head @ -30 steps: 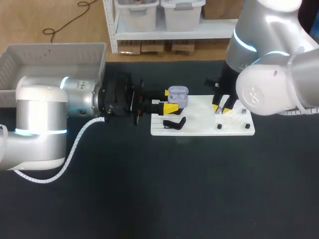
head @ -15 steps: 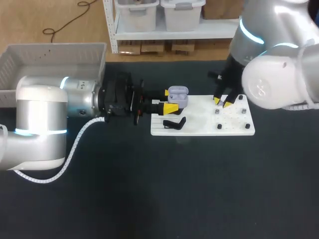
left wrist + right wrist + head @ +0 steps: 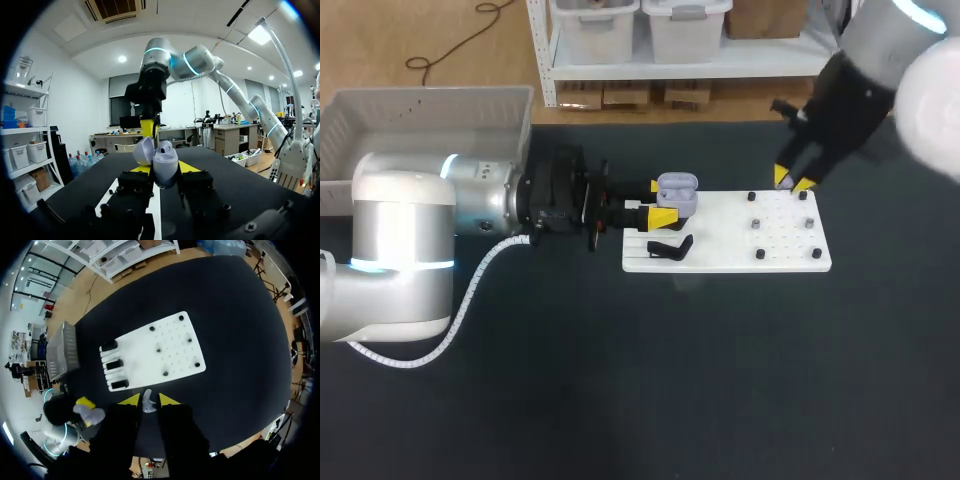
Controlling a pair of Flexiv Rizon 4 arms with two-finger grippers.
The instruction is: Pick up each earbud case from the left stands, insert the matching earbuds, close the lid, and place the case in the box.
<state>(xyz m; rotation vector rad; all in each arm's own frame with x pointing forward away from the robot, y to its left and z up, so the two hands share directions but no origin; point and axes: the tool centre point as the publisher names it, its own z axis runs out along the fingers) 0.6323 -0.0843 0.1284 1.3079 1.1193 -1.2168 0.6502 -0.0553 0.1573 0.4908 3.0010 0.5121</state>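
The right hand point(image 3: 792, 183) is lifting off the white pegboard point(image 3: 720, 245) toward two o'clock, clamped on a pale earbud point(image 3: 146, 402). The left hand point(image 3: 660, 201) is staying clamped on the open lavender earbud case point(image 3: 677, 190) at the pegboard's ten o'clock corner, over the counter point(image 3: 620, 380).

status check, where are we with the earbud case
Left gripper shut on open case. Right gripper shut on earbud, up by the white board. Nothing seen between them.

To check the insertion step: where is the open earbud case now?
The earbud case is just right of middle in the head view, held by the left gripper, lid open, beside the left end of the white board.
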